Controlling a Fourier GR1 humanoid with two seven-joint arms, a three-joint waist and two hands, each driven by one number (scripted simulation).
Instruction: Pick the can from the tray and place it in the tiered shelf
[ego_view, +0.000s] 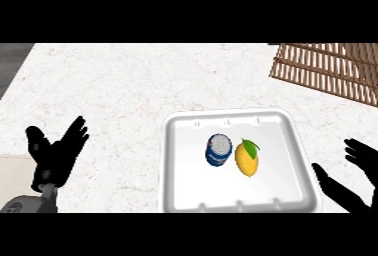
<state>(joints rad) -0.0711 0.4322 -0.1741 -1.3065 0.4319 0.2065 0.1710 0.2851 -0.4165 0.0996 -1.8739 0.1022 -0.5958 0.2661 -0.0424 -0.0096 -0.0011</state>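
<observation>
A blue and white can (218, 150) stands upright in the middle of the white tray (184, 190), close to a yellow lemon (248, 159) on its right. The wooden slatted tiered shelf (332, 70) sits at the far right corner of the counter. My left hand (55, 152) is open at the lower left, fingers up, well left of the tray. Just beyond the tray's right rim, my right hand (354, 185) is open, with nothing in it.
The white marbled counter (133, 85) stretches left of and behind the tray. Its left edge runs diagonally at the upper left, with a dark floor beyond.
</observation>
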